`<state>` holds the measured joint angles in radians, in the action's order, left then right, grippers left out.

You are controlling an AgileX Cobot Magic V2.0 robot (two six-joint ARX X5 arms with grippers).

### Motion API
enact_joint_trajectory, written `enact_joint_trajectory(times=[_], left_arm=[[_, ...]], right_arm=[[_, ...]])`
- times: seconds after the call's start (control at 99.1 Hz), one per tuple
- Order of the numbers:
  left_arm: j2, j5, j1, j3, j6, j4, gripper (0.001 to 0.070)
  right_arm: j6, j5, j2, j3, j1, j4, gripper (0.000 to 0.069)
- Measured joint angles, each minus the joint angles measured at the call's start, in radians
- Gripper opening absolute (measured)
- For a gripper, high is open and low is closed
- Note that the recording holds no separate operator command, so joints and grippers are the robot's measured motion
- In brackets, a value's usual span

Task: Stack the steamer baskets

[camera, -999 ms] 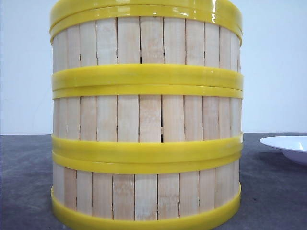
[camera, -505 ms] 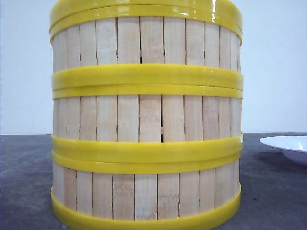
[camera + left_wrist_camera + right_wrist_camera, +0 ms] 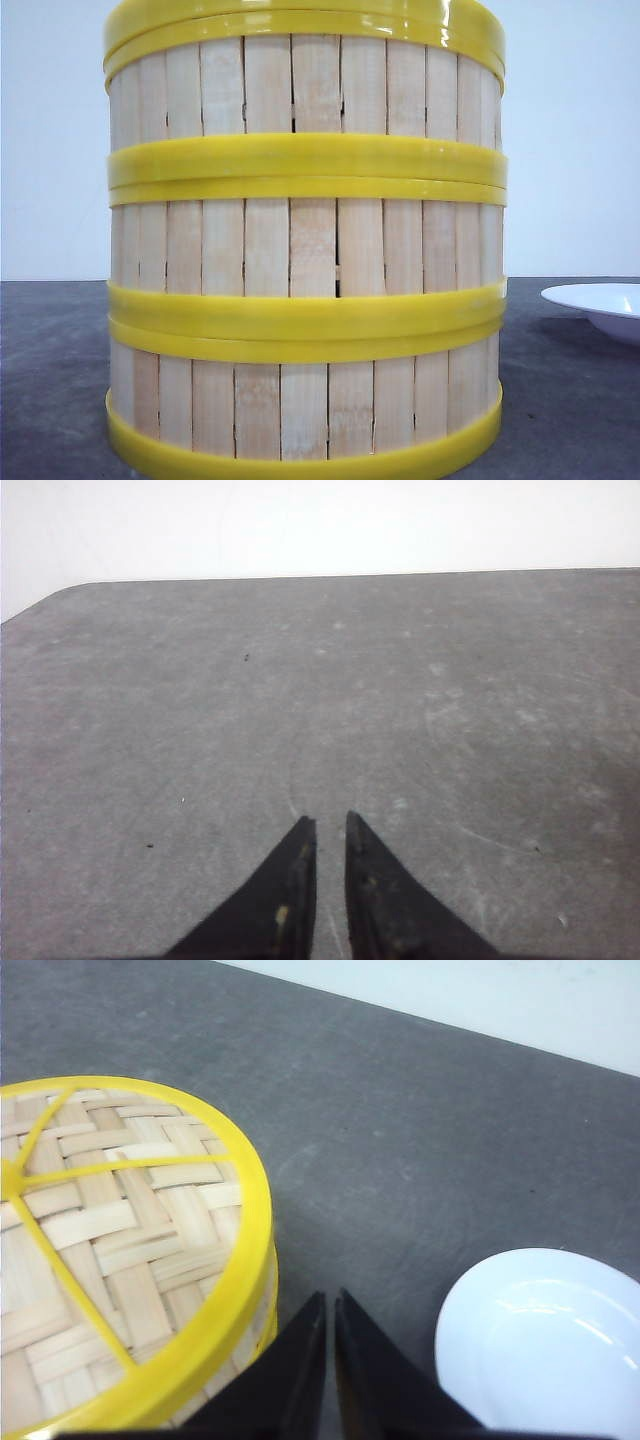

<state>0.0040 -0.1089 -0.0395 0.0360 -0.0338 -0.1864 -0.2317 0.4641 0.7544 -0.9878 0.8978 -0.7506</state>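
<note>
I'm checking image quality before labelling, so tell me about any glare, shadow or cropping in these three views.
Front view: the stack of steamer baskets fills the frame, its edges cropped, with glare on the top rim. Left wrist view: even light, soft focus, the left gripper a dark silhouette. Right wrist view: bright highlights on the white plate, and the lid is cropped.

The front view sits low, about at table height, and looks forward, so near the stack of steamer baskets (image 3: 305, 250) that it fills most of the picture. The right wrist view looks down steeply on the stack's woven lid (image 3: 110, 1240) and shares the white plate (image 3: 545, 1345) with the front view. The left wrist view looks slantwise over bare grey table (image 3: 320, 700), apparently sharing only that.
</note>
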Motion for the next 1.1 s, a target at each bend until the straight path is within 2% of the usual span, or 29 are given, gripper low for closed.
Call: enact_joint_trajectory(times=[0.111,0.232,0.484,0.656,0.828,1.1], left_arm=[[0.000,0.000,0.000,0.000,0.000,0.000,0.0026],[0.000,0.000,0.000,0.000,0.000,0.000,0.0026],[0.000,0.000,0.000,0.000,0.000,0.000,0.0026],[0.000,0.000,0.000,0.000,0.000,0.000,0.0026],[0.000,0.000,0.000,0.000,0.000,0.000,0.0026],[0.000,0.000,0.000,0.000,0.000,0.000,0.0026]], right_arm=[[0.041,0.001,-0.033,0.000,-0.063,0.020,0.0012],[0.088,-0.010,-0.084,0.010,-0.199,0.111,0.0012],[0.205,-0.230,-0.265,0.229,-0.608,0.328,0.0012],[0.235,-0.299,-0.437,0.447,-0.813,0.387,0.0012],[0.237,-0.362,-0.586,0.650,-0.904,0.418,0.0012],[0.224,-0.386,-0.704,0.895,-0.932,0.569,0.0012]])
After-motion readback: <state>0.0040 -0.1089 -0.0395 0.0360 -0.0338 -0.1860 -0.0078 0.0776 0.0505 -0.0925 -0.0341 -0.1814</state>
